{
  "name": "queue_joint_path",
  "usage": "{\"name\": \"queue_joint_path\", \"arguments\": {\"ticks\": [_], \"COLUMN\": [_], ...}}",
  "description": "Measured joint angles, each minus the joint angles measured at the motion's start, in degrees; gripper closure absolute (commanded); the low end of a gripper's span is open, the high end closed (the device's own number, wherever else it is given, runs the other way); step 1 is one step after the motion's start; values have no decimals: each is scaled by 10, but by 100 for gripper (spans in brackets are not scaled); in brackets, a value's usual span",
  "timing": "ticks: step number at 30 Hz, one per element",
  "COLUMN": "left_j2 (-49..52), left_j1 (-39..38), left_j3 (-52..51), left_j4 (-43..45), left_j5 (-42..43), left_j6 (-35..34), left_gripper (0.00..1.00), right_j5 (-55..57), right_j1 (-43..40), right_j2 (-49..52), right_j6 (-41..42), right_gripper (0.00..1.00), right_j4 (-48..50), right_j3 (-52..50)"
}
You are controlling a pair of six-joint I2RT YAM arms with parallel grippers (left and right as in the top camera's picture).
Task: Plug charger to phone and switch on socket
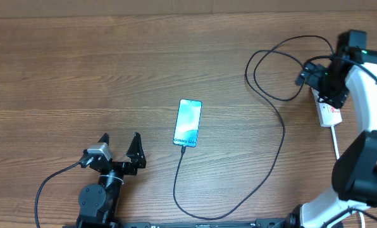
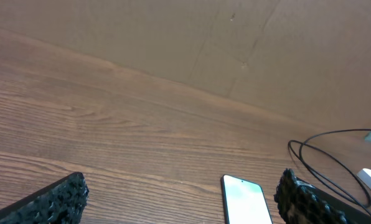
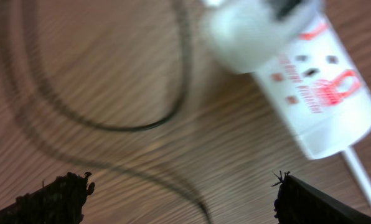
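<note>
**Overhead.** The socket lies near the table's right edge, its far end hidden under the right gripper. The charger leaves that end, loops just left of the socket, then sweeps down and round to the phone, well left of the socket, meeting its near edge. A press on the switches could shove the light strip. It could also catch those loops and tug the connector out of the phone. The left gripper sits far left of the socket, beyond the phone, spread wide and empty.

**Left wrist.** The left gripper is wide apart and holds nothing. The phone lies ahead, and the charger loops on the socket's side. A white scrap at the right edge may be the socket; I cannot tell. This arm is high above the table and clear of the phone.

**Right wrist.** The view is blurred. The socket shows red markings, with the charger curving left of it. The switches are hard to pick out, so a press may land on bare casing. The right gripper is wide apart and touches nothing, and the socket lies off to one side of its gap.
</note>
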Motion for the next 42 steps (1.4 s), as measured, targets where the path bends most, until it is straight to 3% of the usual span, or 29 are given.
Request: {"name": "queue_joint_path", "arguments": {"ticks": [19, 34, 42], "left_j2": [0, 0, 0], "left_j1": [0, 0, 0], "left_j3": [0, 0, 0], "left_j4": [0, 0, 0], "left_j5": [0, 0, 0], "left_j6": [0, 0, 0], "left_gripper": [1, 1, 1], "right_j5": [-4, -3, 53], "right_j1": [289, 307, 307], "right_j2": [-238, -274, -274], "right_j6": [0, -1, -28], "right_gripper": [0, 0, 0], "right_j4": [0, 1, -18], "right_j3": [0, -28, -71]}}
